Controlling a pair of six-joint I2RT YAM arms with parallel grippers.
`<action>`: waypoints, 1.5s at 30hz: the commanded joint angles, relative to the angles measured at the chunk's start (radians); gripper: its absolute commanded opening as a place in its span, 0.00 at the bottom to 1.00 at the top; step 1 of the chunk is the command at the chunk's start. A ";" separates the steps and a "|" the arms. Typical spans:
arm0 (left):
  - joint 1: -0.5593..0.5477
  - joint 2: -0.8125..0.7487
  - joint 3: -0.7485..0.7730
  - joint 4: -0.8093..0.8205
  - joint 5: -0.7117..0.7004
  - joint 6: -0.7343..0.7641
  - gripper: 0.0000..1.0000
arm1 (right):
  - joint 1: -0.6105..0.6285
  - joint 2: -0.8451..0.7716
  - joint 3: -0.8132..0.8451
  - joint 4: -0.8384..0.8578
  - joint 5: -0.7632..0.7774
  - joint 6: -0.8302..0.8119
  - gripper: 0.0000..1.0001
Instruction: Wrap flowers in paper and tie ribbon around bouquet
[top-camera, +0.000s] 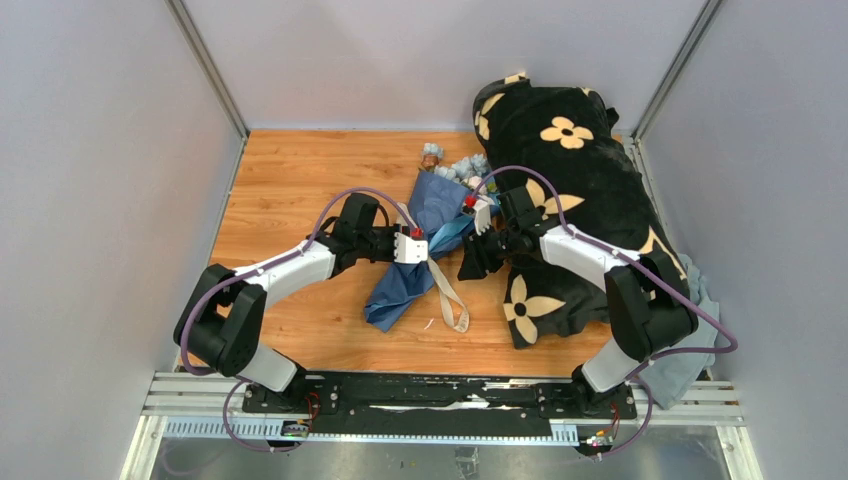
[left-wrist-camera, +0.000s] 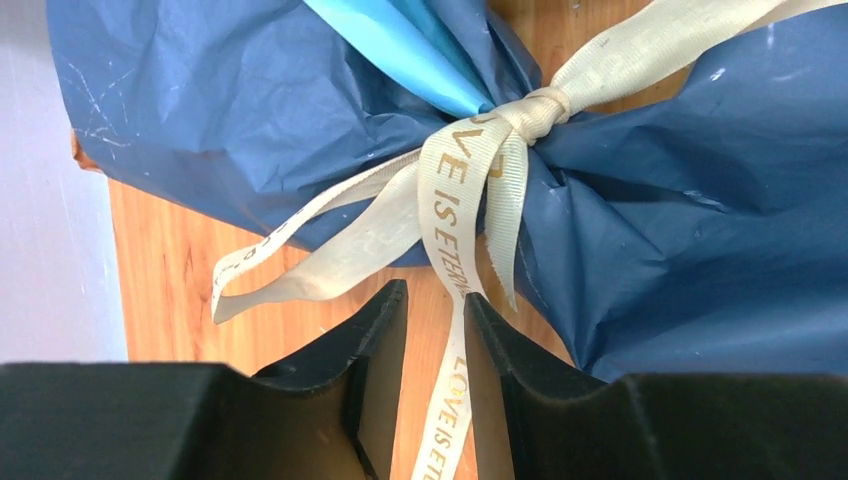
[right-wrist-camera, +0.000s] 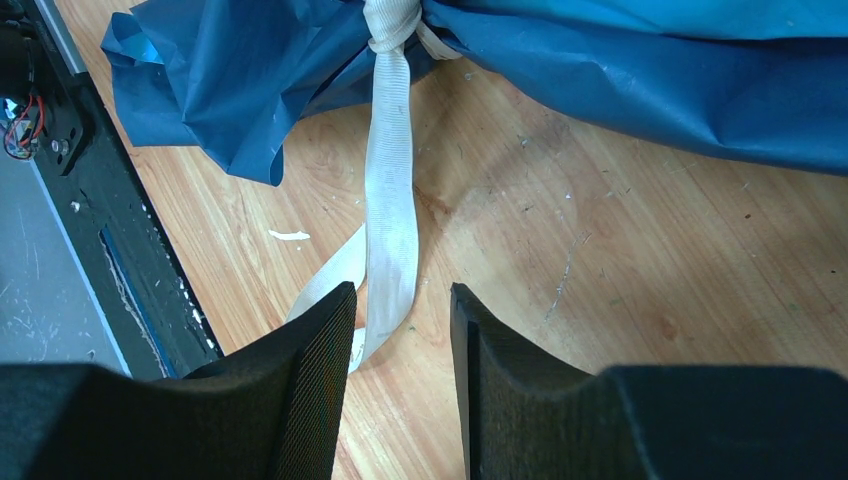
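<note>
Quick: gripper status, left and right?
Left gripper: open, a tail of the flat cream-beige ribbon running between its jaws, unpinched.
Right gripper: open, ribbon loop lying between its jaws, gripping nothing.

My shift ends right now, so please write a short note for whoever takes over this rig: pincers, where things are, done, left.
Left pincer: open, with one tail of the long flat cream-beige ribbon running between its fingers, not pinched.
Right pincer: open, over the ribbon's other tail.
Cone-shaped bouquet of navy and light blue paper: lying mid wooden table, with its pale blue and pink blooms at the far end.
Done: flowers wrapped, ribbon tied in a knot around the paper.
Left: probably only snugging the knot; I cannot tell how tight it is.
</note>
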 joint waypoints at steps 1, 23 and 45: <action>-0.013 0.001 -0.026 0.025 0.045 0.030 0.36 | -0.003 0.009 -0.021 0.004 -0.019 -0.006 0.44; -0.045 0.024 -0.024 -0.004 0.054 0.052 0.35 | -0.004 0.023 -0.026 0.008 -0.030 -0.007 0.43; -0.075 -0.049 -0.037 -0.033 -0.040 0.001 0.00 | 0.059 0.057 0.022 0.159 -0.063 0.038 0.37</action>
